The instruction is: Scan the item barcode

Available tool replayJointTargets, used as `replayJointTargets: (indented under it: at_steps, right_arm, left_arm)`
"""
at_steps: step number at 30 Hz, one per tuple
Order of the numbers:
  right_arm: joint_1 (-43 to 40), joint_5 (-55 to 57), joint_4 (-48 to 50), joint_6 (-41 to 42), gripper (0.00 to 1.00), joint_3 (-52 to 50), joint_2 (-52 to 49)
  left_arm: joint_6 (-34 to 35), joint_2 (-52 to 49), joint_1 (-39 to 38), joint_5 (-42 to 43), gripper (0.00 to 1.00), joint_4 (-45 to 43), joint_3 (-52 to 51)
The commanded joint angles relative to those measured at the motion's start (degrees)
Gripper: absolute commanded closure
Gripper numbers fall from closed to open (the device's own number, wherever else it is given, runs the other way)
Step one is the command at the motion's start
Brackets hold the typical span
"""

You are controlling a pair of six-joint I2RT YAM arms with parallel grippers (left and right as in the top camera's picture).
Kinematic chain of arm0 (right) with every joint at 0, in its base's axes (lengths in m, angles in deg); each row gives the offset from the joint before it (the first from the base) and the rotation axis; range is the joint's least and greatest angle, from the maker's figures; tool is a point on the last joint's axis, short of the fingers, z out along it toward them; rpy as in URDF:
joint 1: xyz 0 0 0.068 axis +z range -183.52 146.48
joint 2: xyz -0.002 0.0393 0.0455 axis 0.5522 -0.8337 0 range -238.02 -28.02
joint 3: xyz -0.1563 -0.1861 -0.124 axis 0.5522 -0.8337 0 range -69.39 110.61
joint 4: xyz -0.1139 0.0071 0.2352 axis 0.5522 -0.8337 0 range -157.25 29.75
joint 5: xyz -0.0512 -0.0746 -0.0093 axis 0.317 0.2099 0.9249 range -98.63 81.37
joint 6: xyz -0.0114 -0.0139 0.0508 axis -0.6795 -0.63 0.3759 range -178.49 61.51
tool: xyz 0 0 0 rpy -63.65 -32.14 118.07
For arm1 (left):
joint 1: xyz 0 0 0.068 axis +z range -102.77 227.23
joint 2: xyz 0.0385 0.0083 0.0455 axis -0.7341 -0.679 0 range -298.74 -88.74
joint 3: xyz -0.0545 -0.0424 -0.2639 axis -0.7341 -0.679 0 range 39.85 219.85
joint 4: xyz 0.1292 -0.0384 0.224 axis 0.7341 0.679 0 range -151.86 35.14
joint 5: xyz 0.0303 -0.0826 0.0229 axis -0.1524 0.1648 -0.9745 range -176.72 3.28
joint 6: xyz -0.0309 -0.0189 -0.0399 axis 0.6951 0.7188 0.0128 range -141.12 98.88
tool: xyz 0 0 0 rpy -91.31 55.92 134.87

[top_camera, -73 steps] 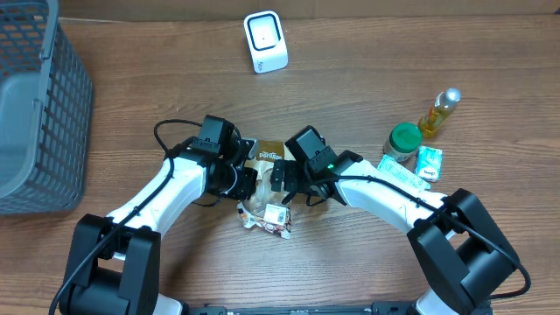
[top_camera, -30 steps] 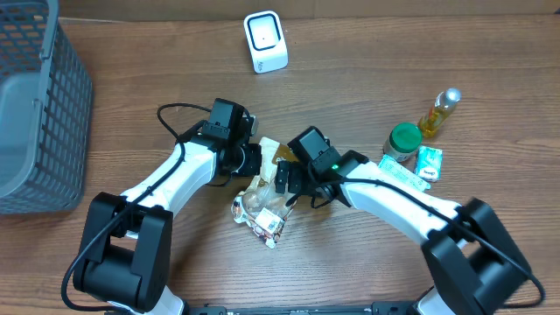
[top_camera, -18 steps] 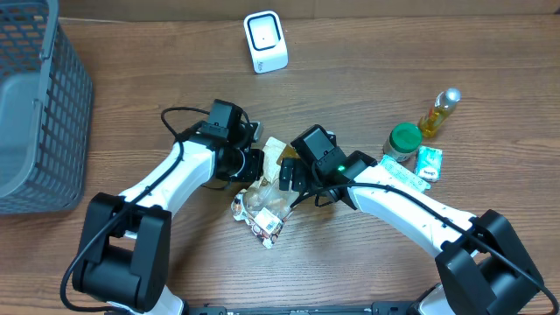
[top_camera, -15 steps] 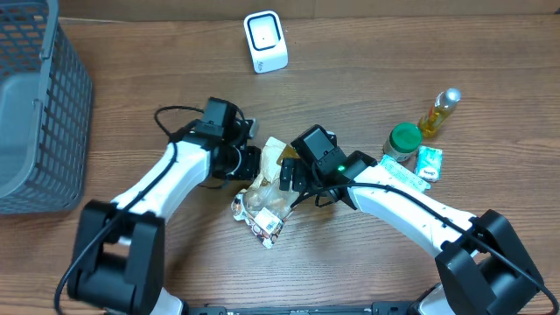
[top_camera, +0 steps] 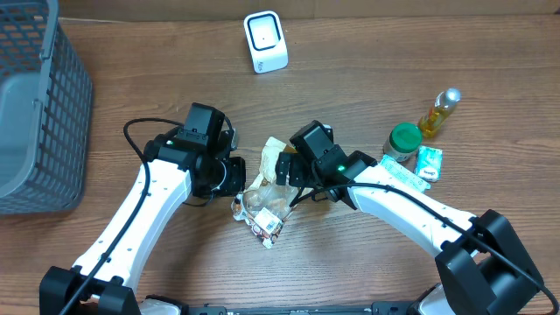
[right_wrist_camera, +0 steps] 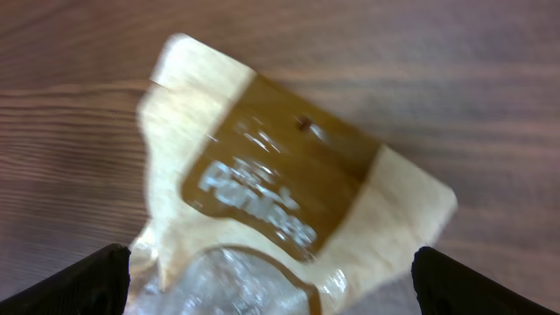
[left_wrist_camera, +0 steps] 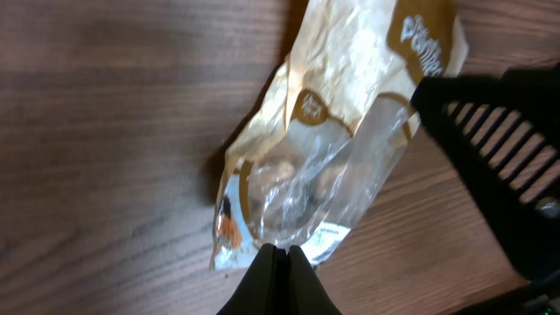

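Left gripper (left_wrist_camera: 275, 260) closed, tips above the snack bag (left_wrist_camera: 350, 131) edge; grip unconfirmed. Right gripper (right_wrist_camera: 284, 280) spread wide over the bag.

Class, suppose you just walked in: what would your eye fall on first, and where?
A crinkly tan-and-clear plastic snack bag lies in the middle of the wooden table, the shut left gripper above its edge and the open right gripper over its brown label. A white box-shaped scanner stands at the far edge, a grey mesh basket at the left.
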Motion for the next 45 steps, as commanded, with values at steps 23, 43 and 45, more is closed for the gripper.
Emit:
replayJointTargets:
  at_steps: [23, 43, 45]
  right_arm:
    - [-5.9, -11.3, 6.0, -11.0, 0.00, -0.1, -3.4]
    - [-5.7, -17.9, 2.6, -10.6, 0.00, -0.1, -7.8]
    - [-5.7, -18.8, 0.6, -10.6, 0.00, -0.1, -7.8]
  left_arm:
    - [6.2, -12.3, -13.6, -2.1, 0.96, -2.8, -2.3]
    - [6.2, -15.0, -13.6, -7.1, 0.96, -3.4, -2.3]
    - [6.2, -15.0, -13.6, -8.9, 0.96, -2.9, -2.3]
